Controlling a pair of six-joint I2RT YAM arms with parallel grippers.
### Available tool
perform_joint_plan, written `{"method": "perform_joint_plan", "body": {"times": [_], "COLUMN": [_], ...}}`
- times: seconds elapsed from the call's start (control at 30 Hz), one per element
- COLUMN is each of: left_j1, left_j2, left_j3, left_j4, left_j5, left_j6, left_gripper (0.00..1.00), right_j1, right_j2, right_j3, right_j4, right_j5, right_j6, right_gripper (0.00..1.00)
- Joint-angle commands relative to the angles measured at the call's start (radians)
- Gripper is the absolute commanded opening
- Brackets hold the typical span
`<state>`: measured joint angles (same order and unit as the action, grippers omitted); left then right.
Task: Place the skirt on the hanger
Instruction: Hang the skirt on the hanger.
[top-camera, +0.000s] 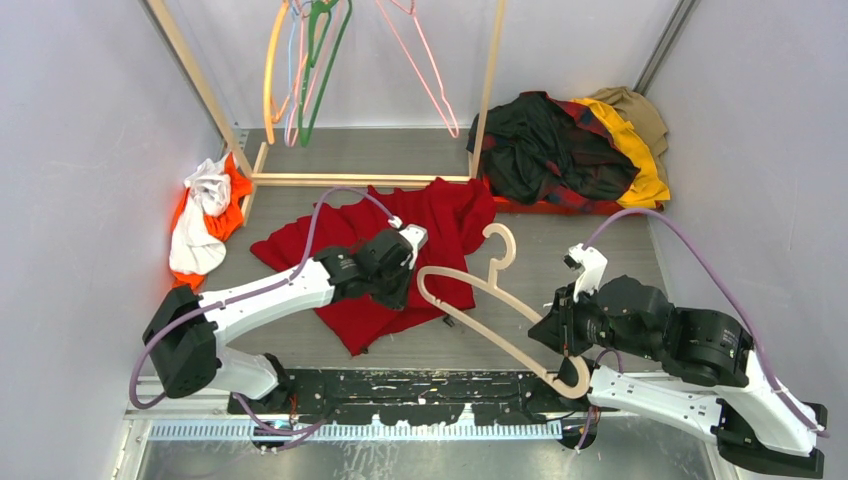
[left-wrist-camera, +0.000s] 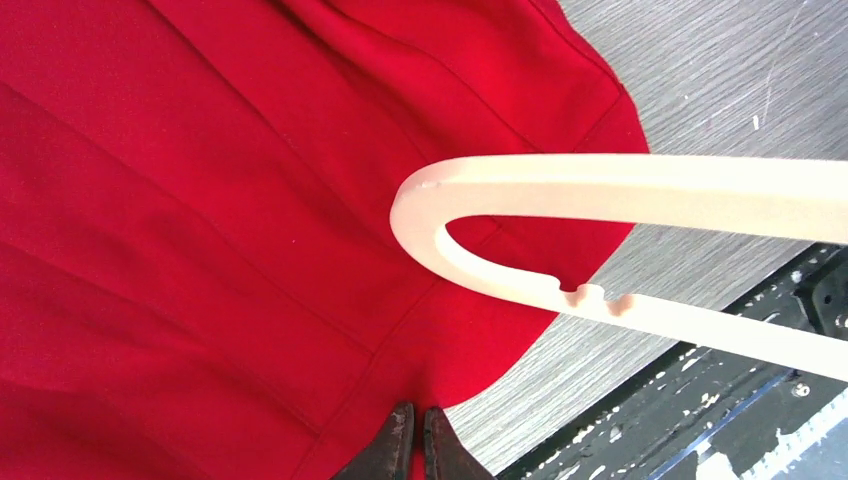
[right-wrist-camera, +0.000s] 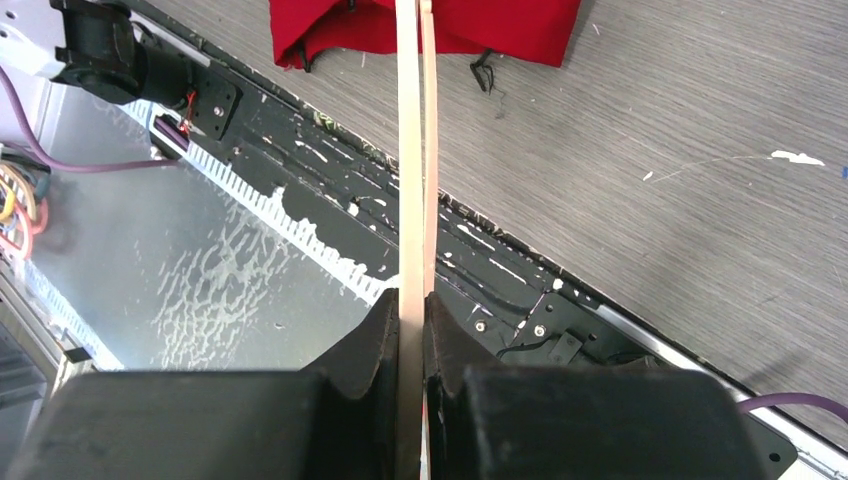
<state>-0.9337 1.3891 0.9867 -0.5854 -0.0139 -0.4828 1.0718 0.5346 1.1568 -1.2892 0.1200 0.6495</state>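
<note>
The bright-red skirt (top-camera: 445, 215) lies spread on the grey table in the middle; it fills the left wrist view (left-wrist-camera: 200, 200) and shows at the top of the right wrist view (right-wrist-camera: 340, 25). My left gripper (top-camera: 395, 285) hovers over its near part, with its fingers (left-wrist-camera: 418, 412) nearly shut above the red fabric by the edge. My right gripper (top-camera: 565, 340) is shut on the lower end of the cream hanger (top-camera: 480, 300), held edge-on between its pads (right-wrist-camera: 412, 305). The hanger's rounded end (left-wrist-camera: 600, 190) hovers over the skirt's edge, and its hook (top-camera: 500, 245) points to the back.
A wooden rack (top-camera: 487, 90) stands at the back with green (top-camera: 325, 70), pink (top-camera: 420, 60) and yellow (top-camera: 270, 70) hangers. A pile of dark and yellow clothes (top-camera: 570, 150) lies at the back right. An orange-and-white garment (top-camera: 205, 215) lies at the left wall.
</note>
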Motion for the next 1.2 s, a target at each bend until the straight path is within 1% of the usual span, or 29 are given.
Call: {"method": "perform_joint_plan", "body": {"times": [0.0, 0.13, 0.33, 0.43, 0.7, 0.77, 0.93, 1.03, 1.17], "left_j1": [0.001, 0.004, 0.024, 0.046, 0.089, 0.097, 0.100, 0.101, 0.102], "left_j2": [-0.036, -0.017, 0.037, 0.051, 0.063, 0.065, 0.042, 0.017, -0.014], "left_j3": [-0.006, 0.002, 0.094, 0.121, 0.189, 0.199, 0.206, 0.203, 0.223], "left_j4": [0.023, 0.022, -0.029, -0.032, -0.053, -0.057, -0.067, -0.069, -0.084], "left_j5": [0.084, 0.036, -0.045, -0.041, -0.033, -0.027, -0.008, 0.005, 0.031], "left_j6": [-0.022, -0.028, -0.014, -0.008, 0.019, 0.025, 0.027, 0.026, 0.024], "left_gripper": [0.07, 0.05, 0.04, 0.04, 0.04, 0.04, 0.04, 0.04, 0.04], "right_j1": [0.005, 0.005, 0.005, 0.005, 0.005, 0.005, 0.005, 0.005, 0.005], "right_j2": [0.008, 0.008, -0.004, -0.008, -0.003, -0.005, -0.009, -0.013, 0.019], "right_j3": [0.032, 0.024, 0.045, 0.032, -0.062, -0.076, -0.111, -0.179, -0.282], "right_j4": [0.010, 0.000, -0.020, -0.005, 0.106, 0.135, 0.193, 0.282, 0.431], "right_j5": [-0.030, -0.065, -0.127, -0.166, -0.253, -0.245, -0.095, -0.037, 0.016], "right_j6": [-0.014, -0.011, -0.009, -0.007, 0.011, 0.021, 0.049, 0.064, 0.057], "right_gripper": [0.02, 0.02, 0.02, 0.02, 0.02, 0.02, 0.02, 0.02, 0.02]}}
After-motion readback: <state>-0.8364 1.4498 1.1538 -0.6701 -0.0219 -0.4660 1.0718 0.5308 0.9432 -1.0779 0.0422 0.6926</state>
